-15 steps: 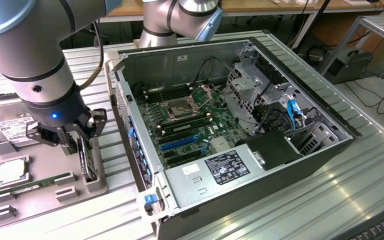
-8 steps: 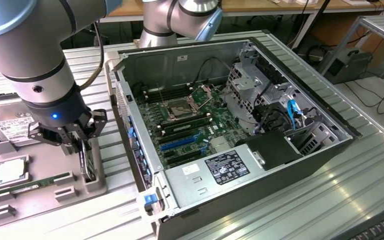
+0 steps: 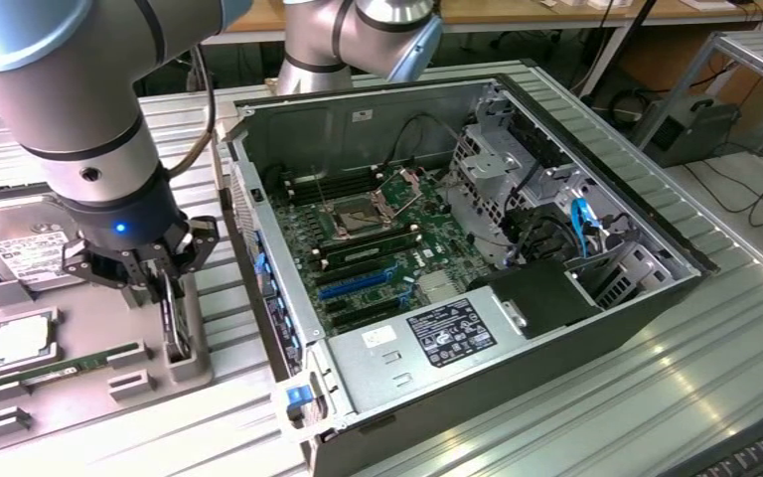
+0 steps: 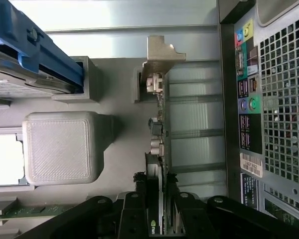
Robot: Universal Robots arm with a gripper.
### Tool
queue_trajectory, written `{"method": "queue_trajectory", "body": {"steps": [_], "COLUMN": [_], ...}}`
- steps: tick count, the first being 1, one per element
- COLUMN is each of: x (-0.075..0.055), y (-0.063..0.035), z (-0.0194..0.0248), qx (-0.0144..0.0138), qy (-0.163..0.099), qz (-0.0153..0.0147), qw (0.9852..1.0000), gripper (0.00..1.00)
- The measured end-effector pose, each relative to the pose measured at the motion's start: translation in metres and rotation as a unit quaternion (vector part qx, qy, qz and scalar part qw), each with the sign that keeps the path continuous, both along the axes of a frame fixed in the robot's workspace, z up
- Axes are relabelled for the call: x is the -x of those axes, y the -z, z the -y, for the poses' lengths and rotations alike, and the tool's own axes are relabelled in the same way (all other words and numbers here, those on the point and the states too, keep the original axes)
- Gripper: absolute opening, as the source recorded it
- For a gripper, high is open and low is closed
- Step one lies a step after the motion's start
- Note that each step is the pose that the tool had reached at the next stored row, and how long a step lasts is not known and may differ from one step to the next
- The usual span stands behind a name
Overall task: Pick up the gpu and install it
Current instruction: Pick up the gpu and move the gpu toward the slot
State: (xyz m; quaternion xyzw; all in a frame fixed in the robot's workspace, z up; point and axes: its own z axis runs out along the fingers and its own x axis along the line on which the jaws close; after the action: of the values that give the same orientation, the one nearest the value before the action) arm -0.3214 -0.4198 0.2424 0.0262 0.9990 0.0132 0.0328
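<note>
jaws: clasping gpu (image 4: 158, 127) edge | arm (image 3: 76, 129): vertical over tray (image 3: 87, 390)

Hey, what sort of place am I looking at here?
Probably a robotics lab or test workshop: a robot arm's gripper clamps a gpu in a grey parts tray on a ribbed metal bench, beside an open computer case.

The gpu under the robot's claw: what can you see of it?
The gpu is a thin dark card standing on edge in a grey plastic holder, beside the open computer case. Seen edge-on, it shows a silvery metal bracket with a bent tab at one end and small connectors near it. The gripper is closed on it, a black finger against each face. It sits in its slot, not yet lifted.
</note>
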Motion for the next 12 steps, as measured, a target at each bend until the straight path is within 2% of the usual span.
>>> {"method": "queue_trajectory", "body": {"steps": [7, 12], "x": [-0.001, -0.001], "y": [-0.0015, -0.0105], "z": [0.0, 0.0], "qx": [0.0001, 0.0003], "qy": [-0.023, -0.033], "qz": [-0.0005, -0.0012], "qw": [0.9997, 0.9995], "gripper": [0.26, 0.26]}}
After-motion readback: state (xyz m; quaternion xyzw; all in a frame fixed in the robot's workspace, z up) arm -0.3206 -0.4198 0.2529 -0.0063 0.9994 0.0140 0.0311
